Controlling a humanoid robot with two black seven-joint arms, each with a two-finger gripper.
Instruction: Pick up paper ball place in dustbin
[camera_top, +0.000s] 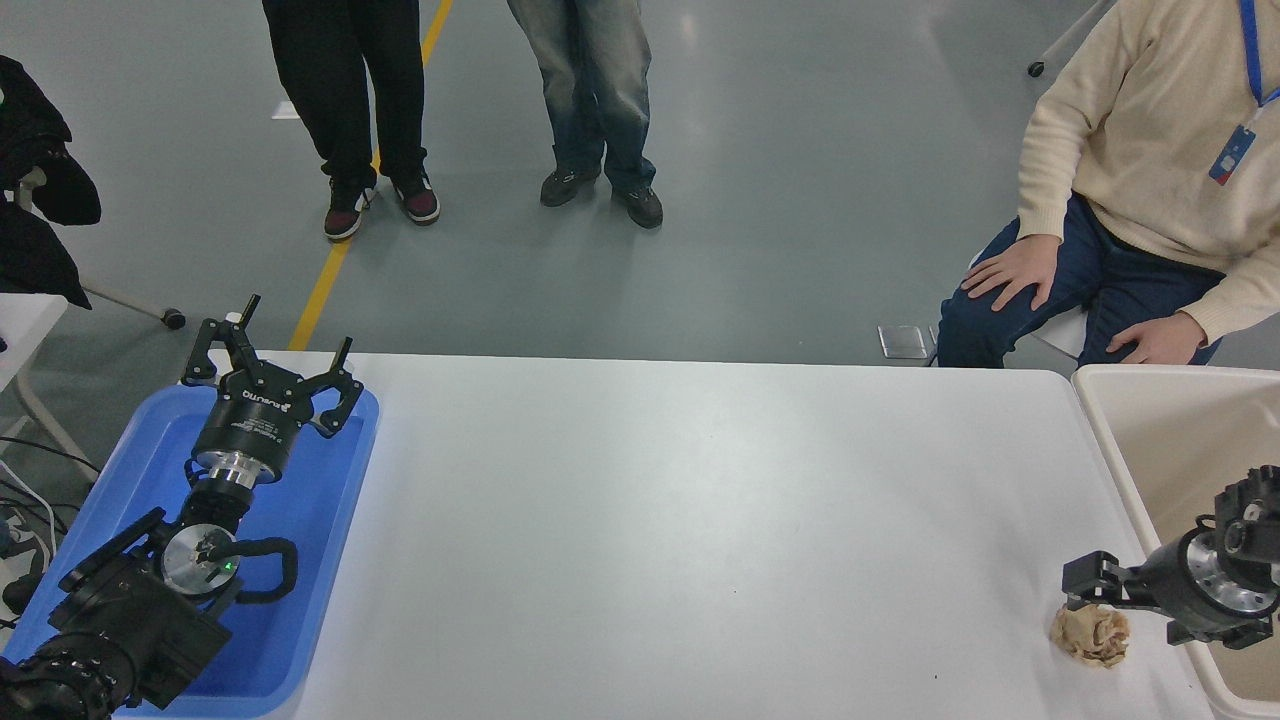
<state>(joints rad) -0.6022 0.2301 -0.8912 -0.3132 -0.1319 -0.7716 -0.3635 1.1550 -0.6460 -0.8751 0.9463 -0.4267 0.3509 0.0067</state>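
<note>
The paper ball (1090, 636), a tan crumpled wad, lies on the white table (700, 520) near its front right corner. My right gripper (1100, 600) comes in from the right edge, low over the table, with its open fingers (1090, 578) right at the ball's top and far side. I cannot tell whether they touch it. The dustbin (1100, 425), a cream bin with a thick pale rim, stands against the table's right edge; my right arm reaches out across its near wall. My left gripper (270, 365) is parked open above the blue tray.
A shallow blue tray (330, 520) sits at the table's left end under my left arm. A person in a cream sweater sits at the far right, hands on knees. Two people stand on the floor beyond the table.
</note>
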